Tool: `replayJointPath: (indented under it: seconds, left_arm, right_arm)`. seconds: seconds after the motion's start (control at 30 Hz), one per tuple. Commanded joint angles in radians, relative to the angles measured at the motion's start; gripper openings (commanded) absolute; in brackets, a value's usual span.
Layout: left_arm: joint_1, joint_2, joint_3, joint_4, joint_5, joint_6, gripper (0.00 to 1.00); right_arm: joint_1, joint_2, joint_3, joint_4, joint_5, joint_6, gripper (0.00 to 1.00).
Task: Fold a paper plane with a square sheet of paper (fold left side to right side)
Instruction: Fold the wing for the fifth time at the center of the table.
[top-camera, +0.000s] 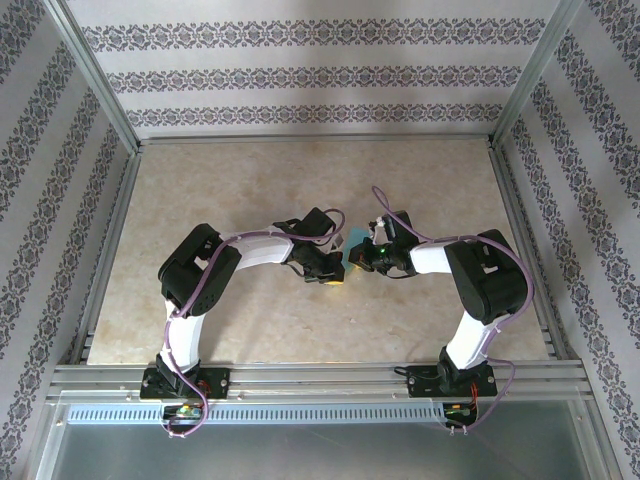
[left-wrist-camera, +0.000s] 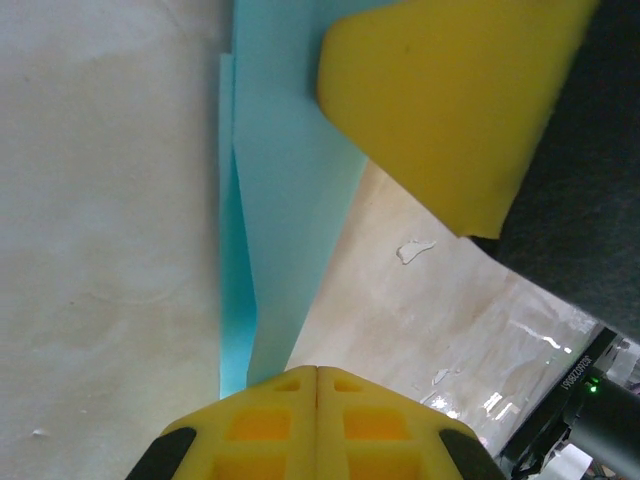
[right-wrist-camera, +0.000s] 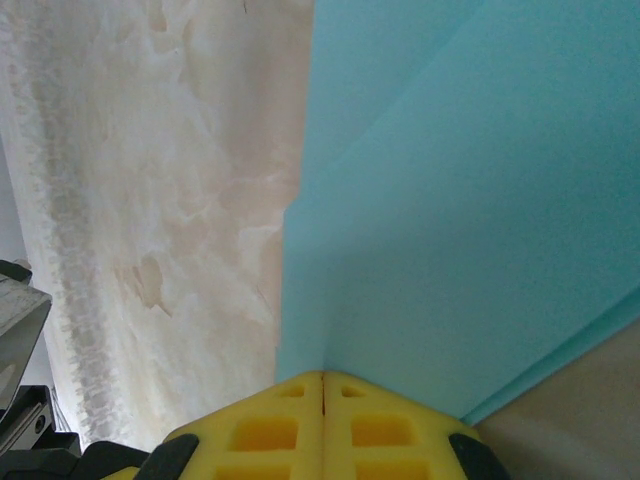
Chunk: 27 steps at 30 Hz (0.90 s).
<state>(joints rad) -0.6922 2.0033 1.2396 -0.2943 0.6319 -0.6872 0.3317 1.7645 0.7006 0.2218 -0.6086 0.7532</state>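
Left claw (left-wrist-camera: 317, 375), right claw (right-wrist-camera: 322, 380) closed, pinching or just pressing paper, tips at paper (right-wrist-camera: 450, 200) edge; bare table (top-camera: 220, 170) around.

Cyan paper plane (right-wrist-camera: 450, 200), beige marbled table (right-wrist-camera: 180, 200)

Illegible white print on black housing (left-wrist-camera: 600, 420)

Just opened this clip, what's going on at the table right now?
Two robot arms are working on one piece of cyan paper at the middle of the table. The left gripper and the right gripper are both shut, with their tips against the paper from opposite sides. The paper shows overlapping folded layers and lengthwise creases, so it looks part-folded. I cannot tell whether the tips pinch the paper or just press it down.
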Motion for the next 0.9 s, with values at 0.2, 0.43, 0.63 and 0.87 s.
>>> replayJointPath:
  seconds: [0.2, 0.43, 0.63, 0.87]
  left_arm:
    - [0.011, 0.023, -0.019, 0.034, -0.002, -0.010, 0.02]
    - [0.011, 0.028, -0.025, 0.040, -0.003, -0.011, 0.02]
    - [0.011, 0.034, -0.033, 0.047, -0.003, -0.014, 0.02]
    - [0.011, 0.037, -0.038, 0.050, -0.006, -0.014, 0.02]
  right_arm:
    - [0.004, 0.058, -0.016, -0.139, 0.082, -0.046, 0.00]
    - [0.004, 0.055, -0.016, -0.145, 0.085, -0.049, 0.00]
    - [0.004, 0.053, -0.016, -0.151, 0.089, -0.051, 0.00]
    - [0.004, 0.053, -0.015, -0.156, 0.089, -0.052, 0.00]
